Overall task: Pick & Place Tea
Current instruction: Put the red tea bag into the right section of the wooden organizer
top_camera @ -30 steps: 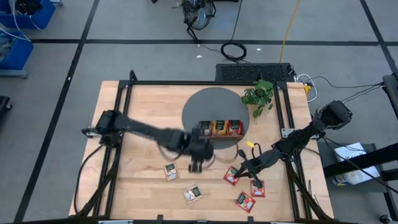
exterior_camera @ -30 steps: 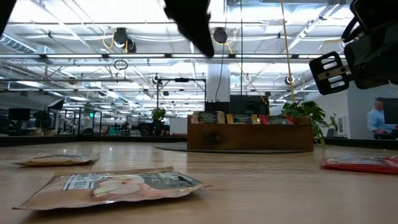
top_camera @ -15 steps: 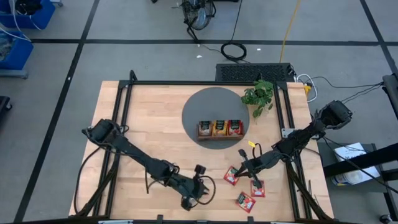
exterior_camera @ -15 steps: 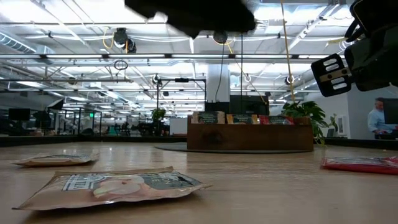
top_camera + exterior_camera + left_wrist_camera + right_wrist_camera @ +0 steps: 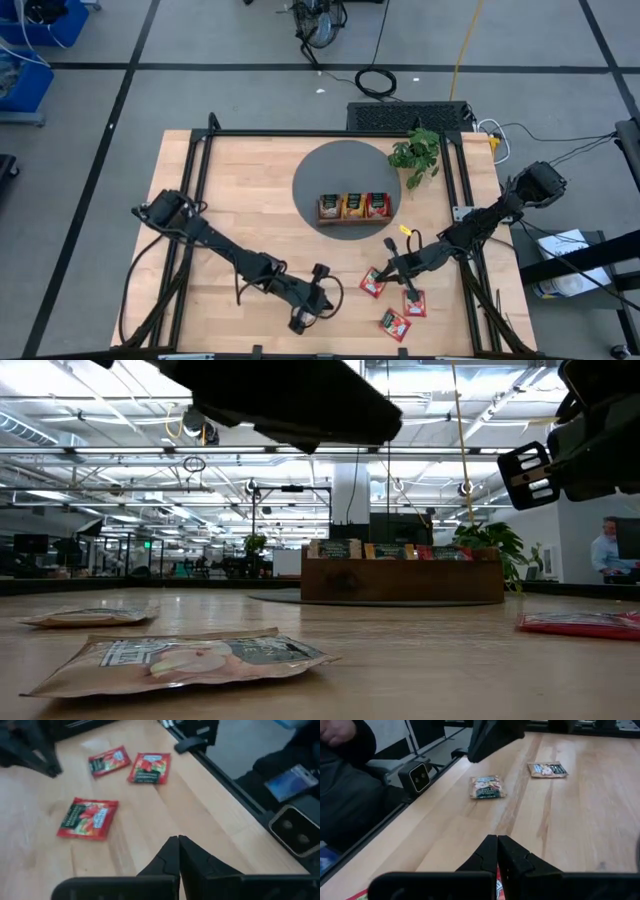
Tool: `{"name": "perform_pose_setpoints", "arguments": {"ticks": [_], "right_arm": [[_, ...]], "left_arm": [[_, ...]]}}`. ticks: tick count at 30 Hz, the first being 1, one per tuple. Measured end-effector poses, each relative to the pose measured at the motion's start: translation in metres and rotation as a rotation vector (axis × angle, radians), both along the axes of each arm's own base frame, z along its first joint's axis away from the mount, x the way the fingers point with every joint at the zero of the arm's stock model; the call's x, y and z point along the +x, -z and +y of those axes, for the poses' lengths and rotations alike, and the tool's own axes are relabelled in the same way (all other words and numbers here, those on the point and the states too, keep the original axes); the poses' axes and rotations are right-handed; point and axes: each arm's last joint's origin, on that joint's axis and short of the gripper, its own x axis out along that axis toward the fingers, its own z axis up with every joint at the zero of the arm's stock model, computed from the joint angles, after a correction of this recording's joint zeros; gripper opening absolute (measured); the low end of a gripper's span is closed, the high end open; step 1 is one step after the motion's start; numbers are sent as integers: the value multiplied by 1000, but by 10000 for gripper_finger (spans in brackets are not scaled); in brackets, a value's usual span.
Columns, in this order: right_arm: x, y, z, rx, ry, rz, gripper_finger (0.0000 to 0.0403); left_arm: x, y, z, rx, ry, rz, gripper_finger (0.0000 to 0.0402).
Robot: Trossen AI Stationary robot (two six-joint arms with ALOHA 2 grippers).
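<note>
Three red tea sachets lie flat on the table near its front right. Two pale beige sachets lie flat near the front middle; in the high view my left arm hides them. More sachets stand in the brown tray. My left gripper hovers shut and empty over the front of the table, pointing toward the red sachets. My right gripper waits shut beside the red sachets.
The tray stands on a round grey mat, with a green plant at the back right. A small camera sits at the table's near edge. Black frame rails run along the table's sides. A person is close by the near edge.
My left gripper has swung from just in front of the tray toward the table's near edge and has come down, tipping from pointing steeply down to a shallower slant. The arm now covers the two beige sachets in the high view. The sachets have not moved.
</note>
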Motion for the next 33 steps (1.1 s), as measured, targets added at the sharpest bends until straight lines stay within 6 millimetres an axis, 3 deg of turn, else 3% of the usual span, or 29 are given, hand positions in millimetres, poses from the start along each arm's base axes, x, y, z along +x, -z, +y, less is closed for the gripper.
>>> {"name": "perform_pose_setpoints", "arguments": {"ticks": [9,14,21,25,30,33], "right_arm": [[0,1,0,64,29,42,0],[-1,5,-2,54,64,81,0],[-3,13,-8,17,211,138,0],[-3,12,-7,52,220,140,0],[-6,13,-3,93,218,162,0],[-8,12,1,93,197,162,0]], "left_arm": [[8,2,20,-38,-89,42,4],[6,10,29,21,-129,127,24],[5,17,45,85,-354,178,7],[8,15,47,71,-318,160,9],[14,5,40,-82,-256,89,26],[16,2,38,-129,-220,68,13]]}}
